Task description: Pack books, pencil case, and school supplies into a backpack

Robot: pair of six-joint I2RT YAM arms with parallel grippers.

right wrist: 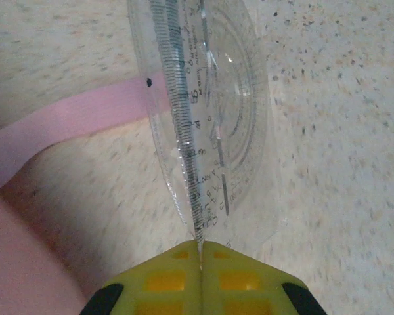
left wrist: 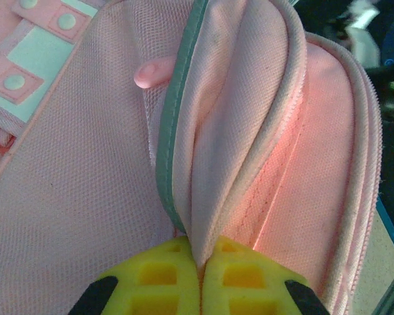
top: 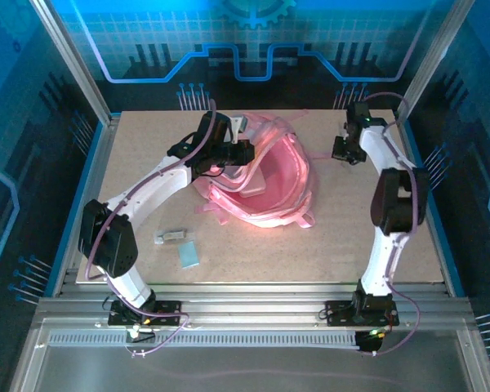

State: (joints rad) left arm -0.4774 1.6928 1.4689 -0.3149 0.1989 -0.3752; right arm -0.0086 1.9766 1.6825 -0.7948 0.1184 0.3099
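The pink backpack [top: 265, 184] lies toward the far middle of the tabletop [top: 310, 253], its main opening spread wide and facing up, with a pink strap end trailing off its near right side. The left jaws are pressed together on a fold of the backpack's fabric at the far left rim of that opening; in the left wrist view the yellow fingertips [left wrist: 161, 275] pinch a ridge of pink cloth edged with grey-green piping, with a small pink zip pull [left wrist: 151, 72] just beyond and a whitish patch [left wrist: 43, 62] at the upper left. The right jaws, out to the right of the backpack and apart from it, are clamped on the edge of a clear plastic protractor [right wrist: 213, 118] in a see-through sleeve, held edge-on above the speckled tabletop, with a pink strap [right wrist: 65, 125] lying beneath it. Near the left front of the tabletop lie a small grey packet [top: 170, 237] and, just beside it, a pale blue flat rectangle [top: 188, 255], both well apart from the backpack.
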